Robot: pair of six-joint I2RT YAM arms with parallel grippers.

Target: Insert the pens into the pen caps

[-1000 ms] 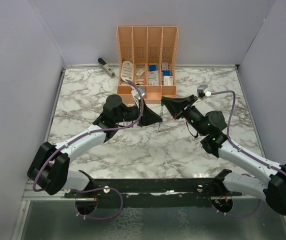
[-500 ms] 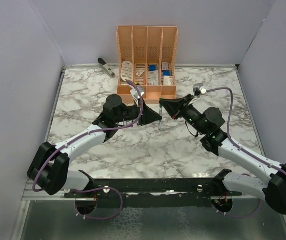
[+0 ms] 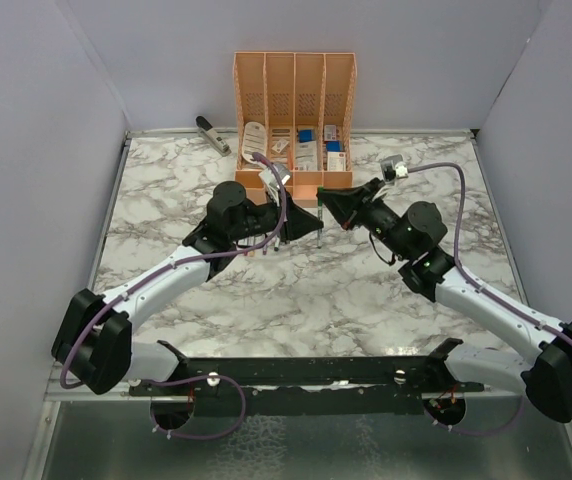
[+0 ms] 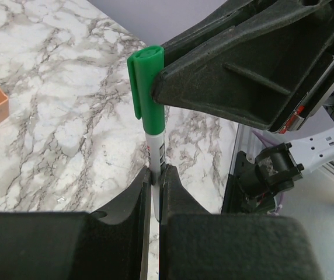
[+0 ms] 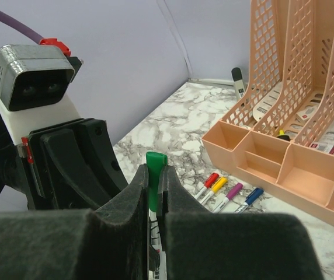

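The left fingers and right fingers have moved a bit toward the rack. The left fingers pinch the pen. The right fingers pinch its green cap.

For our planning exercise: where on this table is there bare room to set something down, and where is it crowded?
Free: the table between the arms and the near rail; the left side between stapler and arm; the right edge. Crowded: before the organizer, where left gripper and right gripper hold the green pen near four capped pens.
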